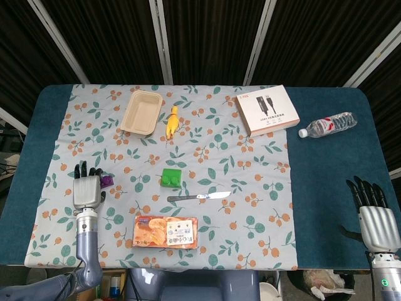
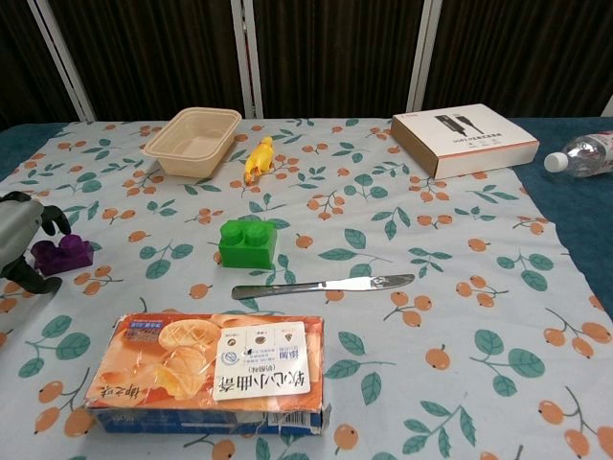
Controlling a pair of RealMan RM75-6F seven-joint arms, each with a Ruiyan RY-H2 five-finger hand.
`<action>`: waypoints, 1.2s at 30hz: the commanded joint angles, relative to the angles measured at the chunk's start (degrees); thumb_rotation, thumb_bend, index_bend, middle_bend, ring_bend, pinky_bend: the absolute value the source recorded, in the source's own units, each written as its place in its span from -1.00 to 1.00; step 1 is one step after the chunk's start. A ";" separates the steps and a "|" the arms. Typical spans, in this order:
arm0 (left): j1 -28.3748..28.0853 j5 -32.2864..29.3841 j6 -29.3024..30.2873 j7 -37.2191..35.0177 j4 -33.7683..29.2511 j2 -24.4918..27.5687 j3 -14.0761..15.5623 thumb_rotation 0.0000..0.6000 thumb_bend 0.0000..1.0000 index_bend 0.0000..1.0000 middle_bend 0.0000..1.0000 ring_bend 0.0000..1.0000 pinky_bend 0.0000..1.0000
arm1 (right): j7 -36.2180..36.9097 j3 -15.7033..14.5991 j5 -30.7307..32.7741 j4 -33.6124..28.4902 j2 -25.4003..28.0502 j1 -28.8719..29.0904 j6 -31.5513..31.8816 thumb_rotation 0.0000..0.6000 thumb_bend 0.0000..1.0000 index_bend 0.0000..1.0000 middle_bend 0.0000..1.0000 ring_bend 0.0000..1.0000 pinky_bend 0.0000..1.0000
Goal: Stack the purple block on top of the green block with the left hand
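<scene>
At frame left, the left hand (image 1: 86, 191) (fingers spread, empty) rests on the table beside the purple block (image 2: 61, 254); green block (image 2: 248, 241) unstacked.

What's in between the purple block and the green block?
Nothing: both views show only bare flowery cloth between the purple block and green block.

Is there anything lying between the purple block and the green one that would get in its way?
Nothing visible does. Only bare flowered cloth lies between the purple block and the green block. The knife lies nearer the camera, off that line.
</scene>
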 commanded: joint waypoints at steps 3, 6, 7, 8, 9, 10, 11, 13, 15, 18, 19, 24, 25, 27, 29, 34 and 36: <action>-0.06 0.34 0.45 0.22 1.50 -1.26 0.09 1.00 -0.41 -0.41 -0.45 -0.89 -1.00 | -0.13 -0.02 -0.02 0.01 -0.03 0.00 0.01 1.00 -0.84 -0.85 -0.98 -1.00 -1.00; -0.03 0.48 0.59 0.24 2.19 -1.79 0.08 1.00 -0.41 -0.41 -0.45 -0.89 -1.00 | -0.19 0.01 0.11 0.01 -0.03 0.01 -0.04 1.00 -0.84 -0.85 -0.98 -1.00 -1.00; -0.03 0.58 0.69 0.10 2.40 -1.94 -0.03 1.00 -0.41 -0.41 -0.45 -0.89 -1.00 | -0.19 0.00 0.13 0.03 -0.04 0.02 -0.08 1.00 -0.84 -0.85 -0.98 -1.00 -1.00; -0.03 0.65 0.79 0.02 2.52 -2.03 -0.12 1.00 -0.41 -0.41 -0.45 -0.89 -1.00 | -0.17 -0.01 0.10 0.04 -0.03 0.03 -0.08 1.00 -0.84 -0.85 -0.98 -1.00 -1.00; -0.03 0.72 0.91 -0.01 2.61 -2.13 -0.21 1.00 -0.41 -0.40 -0.45 -0.89 -1.00 | -0.12 0.00 0.05 0.04 -0.03 0.03 -0.05 1.00 -0.84 -0.85 -0.98 -1.00 -1.00; -0.05 0.78 1.00 0.04 2.67 -2.20 -0.27 1.00 -0.40 -0.40 -0.45 -0.89 -1.00 | -0.10 0.01 0.05 0.06 -0.03 0.04 -0.03 1.00 -0.84 -0.85 -0.98 -1.00 -1.00; -0.06 0.81 1.06 0.22 2.67 -2.27 -0.31 1.00 -0.39 -0.39 -0.44 -0.89 -1.00 | -0.09 0.01 0.07 0.11 -0.03 0.03 -0.03 1.00 -0.84 -0.85 -0.98 -1.00 -1.00; -0.12 0.92 1.28 0.58 2.68 -2.38 -0.39 1.00 -0.33 -0.38 -0.42 -0.89 -1.00 | 0.03 0.04 0.22 0.15 -0.01 -0.01 -0.04 1.00 -0.84 -0.85 -0.98 -1.00 -1.00; -0.20 1.14 1.62 1.00 2.84 -2.73 -0.43 1.00 -0.27 -0.37 -0.41 -0.88 -1.00 | 0.07 0.06 0.25 0.15 0.07 -0.06 0.04 1.00 -0.84 -0.85 -0.98 -1.00 -1.00; -0.27 1.22 1.79 1.39 3.52 -3.59 -0.47 1.00 -0.21 -0.34 -0.38 -0.86 -1.00 | 0.22 -0.01 0.09 0.19 0.13 -0.20 0.31 1.00 -0.84 -0.85 -0.98 -1.00 -1.00; -0.28 1.23 1.78 1.50 3.74 -3.79 -0.44 1.00 -0.20 -0.34 -0.38 -0.86 -1.00 | 0.31 -0.02 0.10 0.24 0.23 -0.27 0.38 1.00 -0.84 -0.85 -0.98 -1.00 -1.00; -0.43 1.34 1.56 1.82 5.13 -4.85 -0.44 1.00 -0.20 -0.33 -0.37 -0.86 -1.00 | 0.65 -0.04 0.29 0.46 0.26 -0.44 0.47 1.00 -0.84 -0.85 -0.98 -1.00 -1.00; -0.48 1.34 1.51 1.87 5.36 -4.99 -0.51 1.00 -0.20 -0.33 -0.38 -0.86 -1.00 | 0.75 -0.02 0.27 0.45 0.30 -0.46 0.50 1.00 -0.84 -0.85 -0.98 -1.00 -1.00; -0.56 1.36 1.47 1.85 5.72 -5.25 -0.68 1.00 -0.20 -0.33 -0.38 -0.86 -1.00 | 0.86 -0.07 0.32 0.50 0.34 -0.53 0.51 1.00 -0.84 -0.85 -0.98 -1.00 -1.00; -0.62 1.56 1.57 1.77 6.04 -5.49 -0.81 1.00 -0.19 -0.33 -0.36 -0.85 -1.00 | 0.81 -0.08 0.43 0.63 0.30 -0.59 0.50 1.00 -0.84 -0.85 -0.98 -1.00 -1.00; -0.66 2.00 2.02 1.78 6.55 -6.08 -1.00 1.00 -0.15 -0.27 -0.30 -0.81 -0.97 | 0.98 -0.09 0.36 0.58 0.33 -0.68 0.64 1.00 -0.84 -0.84 -0.98 -1.00 -1.00; -0.62 2.02 2.25 2.11 6.94 -6.38 -1.08 1.00 -0.13 -0.25 -0.27 -0.79 -0.95 | 0.97 -0.11 0.30 0.56 0.37 -0.77 0.80 1.00 -0.84 -0.84 -0.98 -1.00 -1.00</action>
